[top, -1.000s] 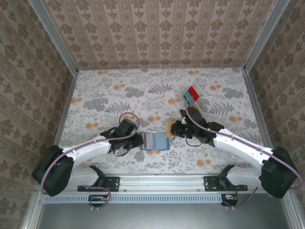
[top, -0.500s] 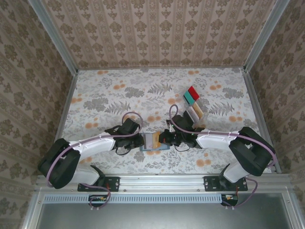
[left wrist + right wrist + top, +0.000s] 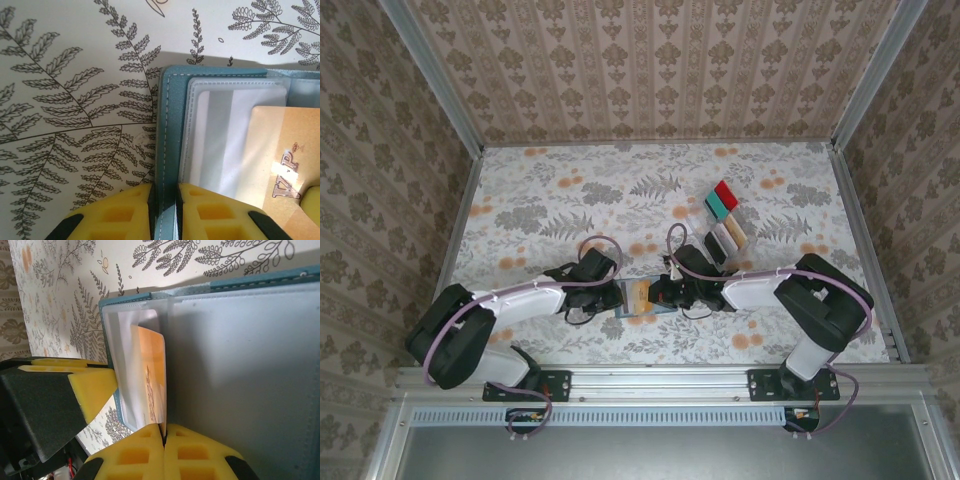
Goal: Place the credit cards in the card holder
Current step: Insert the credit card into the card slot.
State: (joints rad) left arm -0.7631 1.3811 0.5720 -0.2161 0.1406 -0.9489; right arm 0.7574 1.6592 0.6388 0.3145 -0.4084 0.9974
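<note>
Card holder (image 3: 169,125): dark teal cover with pale stitching, grey-white inner pockets. The gold-tan card (image 3: 280,150) bears darker lettering. Left gripper (image 3: 164,212) and right gripper (image 3: 163,447) have yellow pads on black bodies. The table (image 3: 570,190) cover is white with grey ferns and orange blossoms, and the walls (image 3: 650,70) show beige damask stripes.

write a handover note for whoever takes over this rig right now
Left gripper: shut on the edge of the dark teal folding card holder with grey inner pockets, holding it open.
Right gripper: shut on a tan plastic credit card marked VIP, which looks partly slid into a clear pocket.
Remaining credit cards stand in the clear plastic rack, back right.
Done: this card partly in.
Left: push it home, release, then load the rack's cards.
</note>
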